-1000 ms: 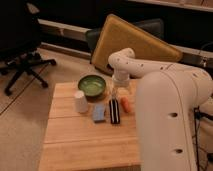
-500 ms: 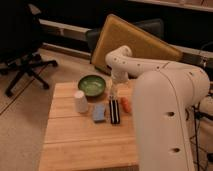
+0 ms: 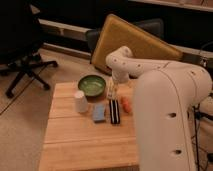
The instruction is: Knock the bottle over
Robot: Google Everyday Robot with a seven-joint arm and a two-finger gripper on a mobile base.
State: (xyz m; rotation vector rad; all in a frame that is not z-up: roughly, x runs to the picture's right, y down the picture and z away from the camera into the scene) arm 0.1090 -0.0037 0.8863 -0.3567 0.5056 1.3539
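A small pale slim bottle stands on the wooden table, just right of the green bowl and behind the black bar with a white stripe. It looks upright and is partly hidden by my gripper. My gripper hangs from the white arm right at the bottle's top, touching it or very close to it.
A white cup stands left of a blue pad. An orange item lies right of the black bar. A tan board leans behind the table. A black office chair stands at the left. My arm covers the table's right side.
The gripper has shifted slightly left, toward the bowl and onto the bottle. The bottle, cup and bowl stay where they were.
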